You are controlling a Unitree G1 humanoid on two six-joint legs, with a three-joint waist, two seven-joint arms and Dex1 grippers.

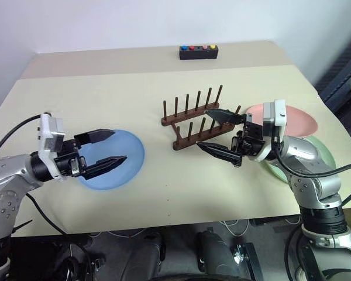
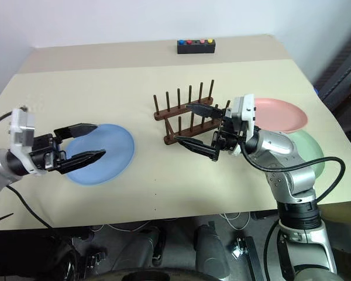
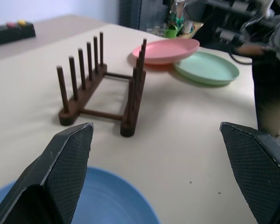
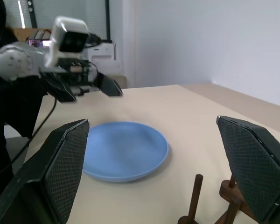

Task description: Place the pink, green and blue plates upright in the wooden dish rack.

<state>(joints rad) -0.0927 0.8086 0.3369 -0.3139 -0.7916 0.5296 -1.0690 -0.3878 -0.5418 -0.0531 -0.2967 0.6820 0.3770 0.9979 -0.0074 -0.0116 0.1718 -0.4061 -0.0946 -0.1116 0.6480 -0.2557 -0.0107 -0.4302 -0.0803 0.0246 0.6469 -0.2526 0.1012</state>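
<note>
Head view: blue plate (image 1: 112, 159) lies flat toward the table's (image 1: 105, 88) left edge under the spread, empty left gripper (image 1: 107, 148). Rack (image 1: 196, 117) stands mid-table, empty; the right gripper (image 1: 216, 132) is spread beside it. Left wrist view: pink plate (image 3: 172, 49) overlaps green plate (image 3: 207, 67) near the right edge.

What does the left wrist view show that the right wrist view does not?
Left wrist view: the pink plate overlapping the green plate, the button box, and the whole rack.
Right wrist view: the left gripper, open, above the table.
Both: the blue plate flat on the table, and rack pegs.
</note>
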